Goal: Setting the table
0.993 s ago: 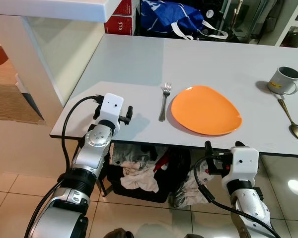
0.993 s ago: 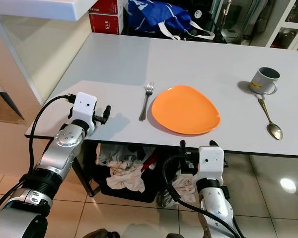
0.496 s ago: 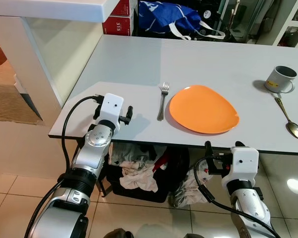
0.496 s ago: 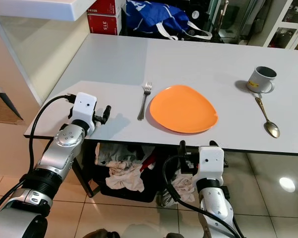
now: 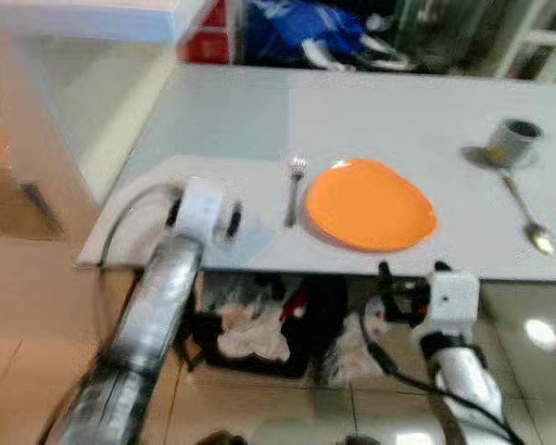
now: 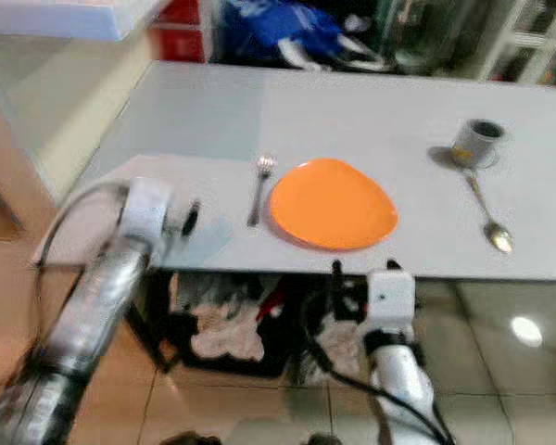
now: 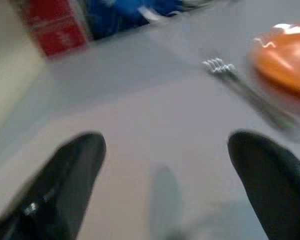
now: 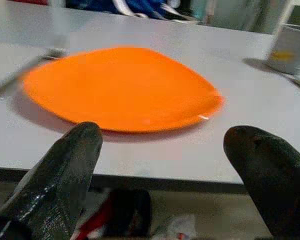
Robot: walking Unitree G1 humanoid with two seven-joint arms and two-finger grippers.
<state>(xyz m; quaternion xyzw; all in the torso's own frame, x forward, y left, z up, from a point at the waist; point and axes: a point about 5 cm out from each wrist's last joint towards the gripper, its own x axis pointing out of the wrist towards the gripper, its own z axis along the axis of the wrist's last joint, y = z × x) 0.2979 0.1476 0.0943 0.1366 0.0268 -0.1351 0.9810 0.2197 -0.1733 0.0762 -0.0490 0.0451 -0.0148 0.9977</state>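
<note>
An orange plate [image 5: 369, 204] lies near the front edge of the grey table [image 5: 398, 102]. A fork [image 5: 294, 190] lies just left of the plate. At the far right stands a grey mug [image 5: 513, 141], with a spoon [image 5: 526, 213] in front of it. My left gripper [image 7: 162, 190] hovers open over the table's front left corner, pointing toward the far edge, nothing between its fingers. My right gripper [image 8: 162, 150] is open and level with the table's front edge, facing the plate. All views are blurred.
A blue bag [image 5: 306, 28] and red boxes [image 5: 224, 37] sit beyond the table's far edge. A white counter [image 5: 83, 19] stands at the left. A heap of clothes [image 5: 250, 324] lies under the table on the tiled floor.
The whole picture has gone blurry and slid slightly left, so the camera is moving. Plate, fork, mug and spoon keep their places on the table. Both grippers stay open.
</note>
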